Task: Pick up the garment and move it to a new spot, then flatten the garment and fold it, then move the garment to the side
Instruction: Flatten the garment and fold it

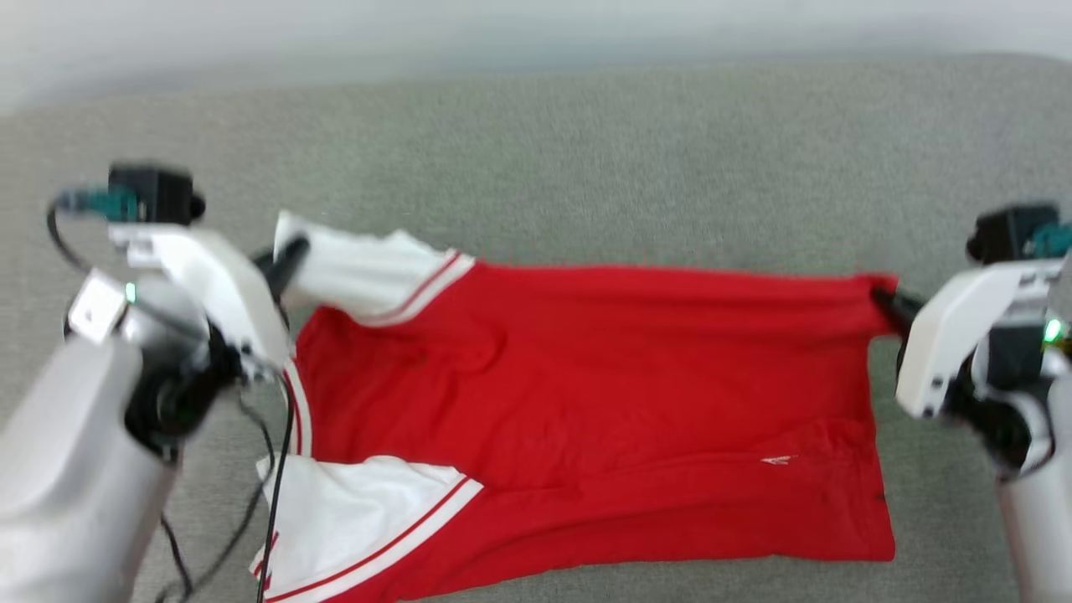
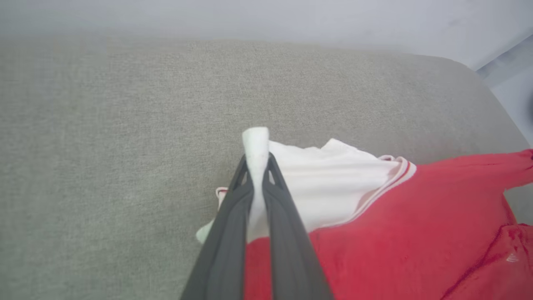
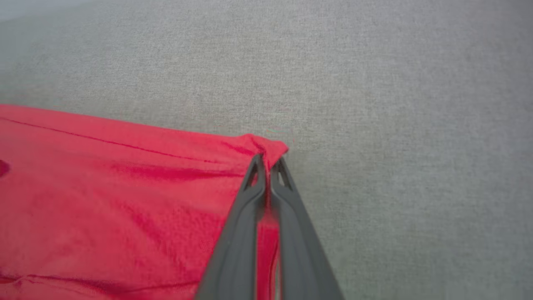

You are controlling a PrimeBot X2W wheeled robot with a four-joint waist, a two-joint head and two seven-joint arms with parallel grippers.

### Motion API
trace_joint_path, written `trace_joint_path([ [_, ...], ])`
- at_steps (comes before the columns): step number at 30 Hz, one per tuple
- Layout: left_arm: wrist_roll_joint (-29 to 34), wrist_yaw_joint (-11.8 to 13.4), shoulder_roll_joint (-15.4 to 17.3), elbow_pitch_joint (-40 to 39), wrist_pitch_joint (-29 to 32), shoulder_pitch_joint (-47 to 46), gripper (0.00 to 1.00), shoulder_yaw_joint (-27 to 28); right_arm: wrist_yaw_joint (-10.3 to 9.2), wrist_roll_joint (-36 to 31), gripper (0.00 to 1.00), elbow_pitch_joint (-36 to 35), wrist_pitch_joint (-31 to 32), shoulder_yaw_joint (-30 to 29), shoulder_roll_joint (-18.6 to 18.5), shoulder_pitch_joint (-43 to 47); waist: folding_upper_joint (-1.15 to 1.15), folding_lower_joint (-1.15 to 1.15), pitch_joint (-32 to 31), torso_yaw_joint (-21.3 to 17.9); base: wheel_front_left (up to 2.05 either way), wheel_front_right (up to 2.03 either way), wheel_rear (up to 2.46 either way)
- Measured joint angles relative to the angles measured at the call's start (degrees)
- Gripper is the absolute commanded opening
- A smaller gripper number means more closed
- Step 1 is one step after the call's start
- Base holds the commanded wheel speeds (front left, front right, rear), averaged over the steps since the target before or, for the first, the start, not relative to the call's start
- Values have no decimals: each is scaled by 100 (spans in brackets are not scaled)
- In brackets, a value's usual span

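Head view first. A grey, coarse-woven cushion (image 1: pixel 586 159) runs broad and flat beneath everything. Spread across it lies the garment (image 1: pixel 586 402), a soft red jersey-style T-shirt with white short sleeves and red-and-white striped trim. It is rumpled in shallow folds, and its far edge is drawn straight. The left gripper (image 1: pixel 289 255), with long dark fingers on a white housing, is at the garment's far white sleeve. The right gripper (image 1: pixel 888 300) is at the garment's far red hem corner. A thin black cable (image 1: pixel 276 469) hangs in front of the garment's near sleeve.

Left wrist view now. The left gripper (image 2: pixel 256 160) is pinched tight on a fold of white sleeve cloth, and a tuft of it pokes out past the tips. The garment's (image 2: pixel 374 233) sleeve, striped band and red body fan out beside the fingers. The nubbly cushion (image 2: pixel 104 146) stretches beyond the garment.

Right wrist view. The right gripper (image 3: pixel 268 160) is clamped closed on the garment's (image 3: pixel 104 187) bunched red corner. A stitched hem line runs along the garment's edge, and creases pull toward the grip. Beside the garment is bare cushion (image 3: pixel 395 125).
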Motion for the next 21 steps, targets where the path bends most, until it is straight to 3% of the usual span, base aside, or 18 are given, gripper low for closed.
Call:
trace_joint_path([
  [12,-365,801,79,-1215,-548,2659,0,151,0,-59,0,-510,-244,-383,414,1638,0,-1,-669,144,0,0,0],
  [18,-530,944,-93,-1314,-659,3455,0,38,-1,-57,0,-454,-389,-592,566,2202,0,-1,-839,199,0,0,0],
  [19,-556,940,-162,-1305,-667,3505,22,5,-1,-44,31,-455,-421,-616,613,2292,0,-1,-853,205,0,0,0],
  [20,-587,923,-229,-1294,-666,3532,48,-41,-2,-24,86,-459,-453,-634,665,2381,0,-1,-862,211,0,0,0],
  [21,-586,918,-292,-1265,-672,3550,98,-75,-2,-25,100,-461,-497,-641,710,2465,0,-1,-870,215,0,0,0],
])
